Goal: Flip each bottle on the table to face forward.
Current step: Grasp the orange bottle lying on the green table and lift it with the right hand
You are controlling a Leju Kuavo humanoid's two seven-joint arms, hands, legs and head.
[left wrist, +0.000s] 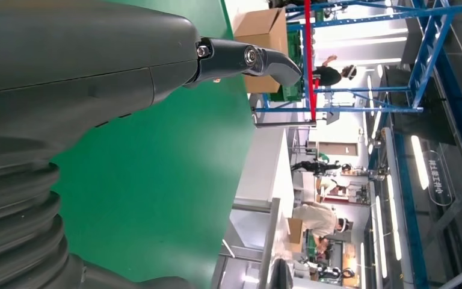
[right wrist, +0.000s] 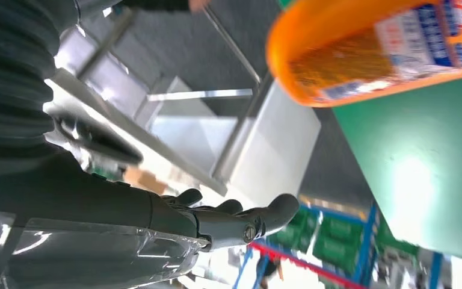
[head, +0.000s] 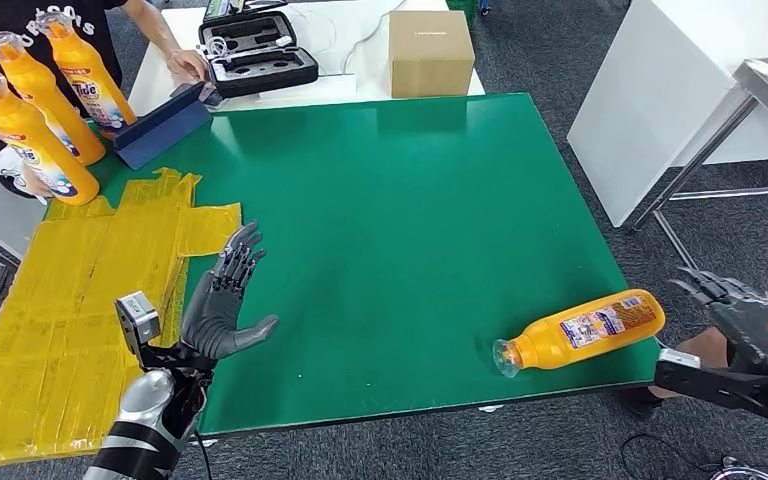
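An orange bottle (head: 582,330) lies on its side near the front right corner of the green table (head: 390,220), cap end toward the table's middle, label up. Its base (right wrist: 367,54) is close in the right wrist view. My right hand (head: 740,315) hovers just off the table's right edge beside the bottle's base, fingers spread, holding nothing. My left hand (head: 225,300) is raised over the front left of the table, palm open and empty; its thumb (left wrist: 246,60) shows in the left wrist view. Three more orange bottles (head: 40,110) stand upright at the far left corner.
Yellow taped sheeting (head: 80,300) covers the table's left part. A blue folder (head: 160,125) lies by the standing bottles. Behind are a black open case (head: 255,50), a cardboard box (head: 430,50) and a person (head: 20,20). A white table (head: 700,100) stands to the right.
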